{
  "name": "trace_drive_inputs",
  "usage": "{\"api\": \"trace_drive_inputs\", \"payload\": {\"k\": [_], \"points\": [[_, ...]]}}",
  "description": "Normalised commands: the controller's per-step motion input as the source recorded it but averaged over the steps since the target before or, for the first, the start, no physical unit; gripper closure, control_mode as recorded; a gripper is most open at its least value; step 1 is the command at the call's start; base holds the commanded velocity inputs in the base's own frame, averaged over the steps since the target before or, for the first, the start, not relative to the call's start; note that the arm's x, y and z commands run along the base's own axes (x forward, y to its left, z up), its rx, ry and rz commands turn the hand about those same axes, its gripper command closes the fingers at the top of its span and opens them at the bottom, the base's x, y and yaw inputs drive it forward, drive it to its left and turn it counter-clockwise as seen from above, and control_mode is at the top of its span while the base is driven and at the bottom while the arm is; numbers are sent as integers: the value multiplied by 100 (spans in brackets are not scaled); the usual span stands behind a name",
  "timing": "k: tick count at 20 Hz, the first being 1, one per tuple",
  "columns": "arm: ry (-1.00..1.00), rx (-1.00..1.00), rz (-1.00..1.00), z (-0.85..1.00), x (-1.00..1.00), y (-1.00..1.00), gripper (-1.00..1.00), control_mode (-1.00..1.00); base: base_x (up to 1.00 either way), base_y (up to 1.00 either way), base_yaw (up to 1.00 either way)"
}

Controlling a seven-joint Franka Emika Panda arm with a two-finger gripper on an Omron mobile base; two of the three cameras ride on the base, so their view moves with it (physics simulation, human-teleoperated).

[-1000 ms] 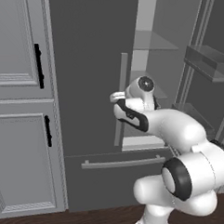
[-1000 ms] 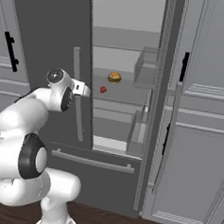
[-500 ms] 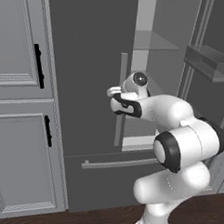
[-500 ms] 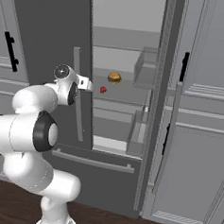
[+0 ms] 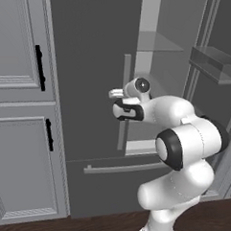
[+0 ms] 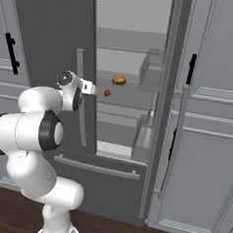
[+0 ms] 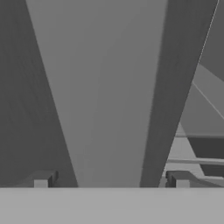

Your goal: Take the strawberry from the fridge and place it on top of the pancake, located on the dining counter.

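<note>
Fridge (image 6: 128,50): top and left door are cut off by the upper picture edge in both base views. Strawberry (image 6: 107,93): too small to resolve its shape. Gripper (image 7: 109,179): only the two finger tips show above the lower band; the bar handle (image 7: 105,96) between them is cropped at the top edge.

The arm has swung its claw (image 6: 93,89) left, nearer the fridge (image 6: 55,30) door handle.

The fridge (image 6: 137,65) stands open on its right side. On a glass shelf (image 6: 132,97) the strawberry (image 6: 107,93) lies near a burger (image 6: 119,80). The hand (image 6: 93,89) is just left of the strawberry.
</note>
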Motion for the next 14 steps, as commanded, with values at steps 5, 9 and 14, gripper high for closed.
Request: {"api": "trace_drive_inputs", "payload": {"k": [5,9,14], "points": [[6,-2,0,-15,45,22,100,-100,0,0,0],[13,-3,0,0,-62,8,100,-100,0,0,0],[1,0,0,9,-100,30,100,-100,0,0,0]]}}
